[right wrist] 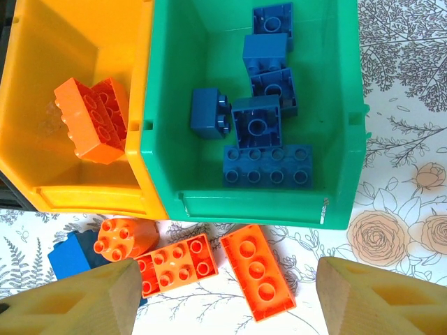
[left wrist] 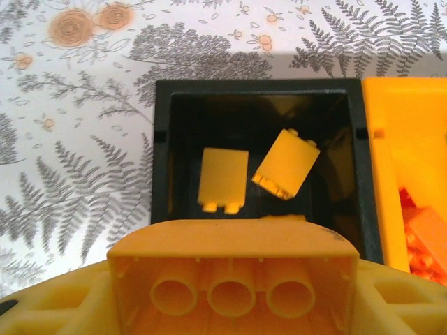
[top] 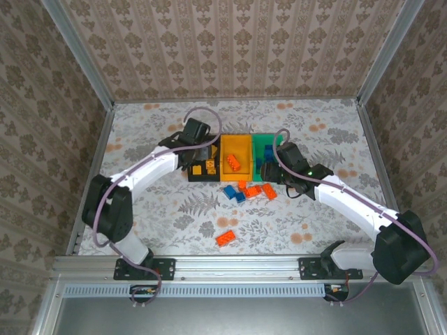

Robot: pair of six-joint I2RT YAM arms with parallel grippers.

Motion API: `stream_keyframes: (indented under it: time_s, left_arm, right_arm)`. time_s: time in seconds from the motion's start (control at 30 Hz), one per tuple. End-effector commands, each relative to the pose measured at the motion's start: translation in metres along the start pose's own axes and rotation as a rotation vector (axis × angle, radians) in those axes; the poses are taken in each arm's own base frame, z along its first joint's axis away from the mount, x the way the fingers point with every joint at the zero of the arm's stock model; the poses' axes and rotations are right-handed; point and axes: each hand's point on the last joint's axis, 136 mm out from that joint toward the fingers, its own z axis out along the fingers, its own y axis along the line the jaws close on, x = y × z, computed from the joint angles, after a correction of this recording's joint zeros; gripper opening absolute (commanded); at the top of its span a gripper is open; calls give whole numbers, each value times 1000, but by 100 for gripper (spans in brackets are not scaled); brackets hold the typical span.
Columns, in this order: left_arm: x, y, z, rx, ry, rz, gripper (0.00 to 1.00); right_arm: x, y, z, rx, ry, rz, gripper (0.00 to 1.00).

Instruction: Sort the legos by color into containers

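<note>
**A:** Bricks (right wrist: 174,269) around the bins (top: 236,137)?
**B:** Orange ones (right wrist: 255,272) and two blues (right wrist: 70,255) lie loose just in front of the bins' green end (right wrist: 174,139). Blues (right wrist: 269,164) lie inside it.
**A:** Grippers?
**B:** Left gripper (top: 198,152) reaches over the black end (left wrist: 162,139), pinching a yellow brick (left wrist: 234,276) above two yellows (left wrist: 222,178). Right gripper (right wrist: 227,279), spread, hangs over those loose ones.

Three bins (top: 230,144) are counted. Six blue bricks (right wrist: 256,122) are counted in green bin (right wrist: 174,70). Two yellow bricks (left wrist: 223,174) are seen whole in black bin (left wrist: 162,139). Four orange bricks (top: 225,238) are counted on table (top: 154,209).
</note>
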Motion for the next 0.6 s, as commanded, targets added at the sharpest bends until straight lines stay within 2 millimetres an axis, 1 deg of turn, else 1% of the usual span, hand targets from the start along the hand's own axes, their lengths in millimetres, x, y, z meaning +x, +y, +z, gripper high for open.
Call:
stream_keyframes:
  time_s: [0.0, 0.1, 0.17, 0.33, 0.4, 0.47, 0.57]
  left_arm:
    - [-24, -13, 8, 30, -31, 12, 63]
    - [-24, -17, 23, 18, 2, 22, 65]
    - [-23, -19, 30, 17, 14, 23, 68]
    - [-23, -25, 39, 24, 32, 23, 79]
    - [-26, -26, 37, 30, 26, 17, 82]
    - [-29, -27, 32, 40, 18, 6, 84]
    - [-39, -33, 13, 81, -22, -13, 87]
  right_arm:
    - [-1, -5, -4, 9, -16, 24, 69]
    - [-1, -5, -6, 6, -18, 26, 69]
    - [-1, -4, -7, 2, -18, 26, 69]
    - [-3, -3, -14, -13, -25, 25, 69]
    - [-3, -2, -17, -20, -30, 26, 69]
    - [-4, -2, -20, -25, -35, 24, 69]
    - [-2, 1, -25, -49, -31, 20, 70]
